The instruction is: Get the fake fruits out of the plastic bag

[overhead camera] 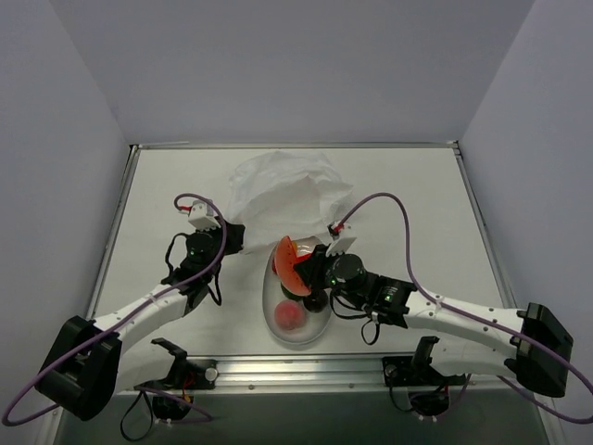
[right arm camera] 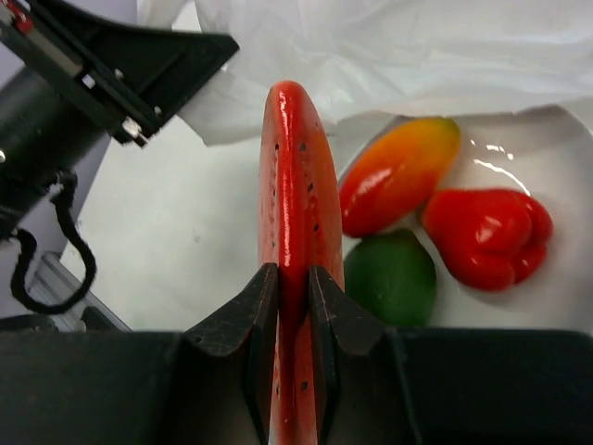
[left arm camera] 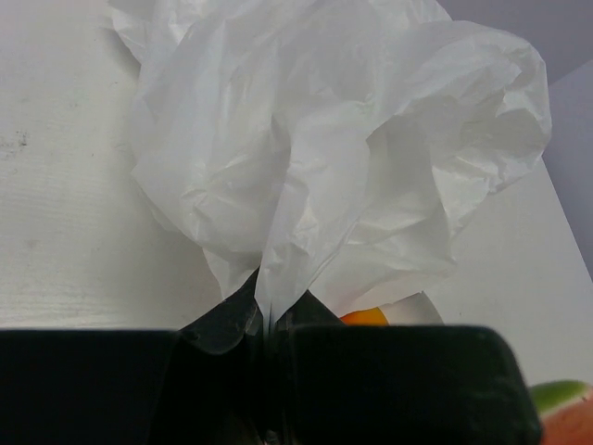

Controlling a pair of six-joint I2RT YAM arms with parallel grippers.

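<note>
The crinkled white plastic bag [overhead camera: 283, 190] lies mid-table, and my left gripper [overhead camera: 243, 236] is shut on a pinched fold at its near edge [left arm camera: 267, 311]. My right gripper [right arm camera: 294, 287] is shut on the red watermelon slice [right arm camera: 295, 185], held edge-on over the plate's far end [overhead camera: 285, 262]. Below it, in the right wrist view, an orange-red piece [right arm camera: 398, 174], a red fruit [right arm camera: 486, 235] and a green round fruit [right arm camera: 394, 276] lie on the white plate [right arm camera: 556, 158]. A pink peach [overhead camera: 291, 316] and a dark plum [overhead camera: 316, 298] rest on the plate's near part.
The smooth white oval plate [overhead camera: 269, 311] sits between the two arms, just in front of the bag. The bag's edge overhangs the plate's far end [right arm camera: 389, 83]. The left arm's wrist [right arm camera: 102, 65] is close to the left of the held slice.
</note>
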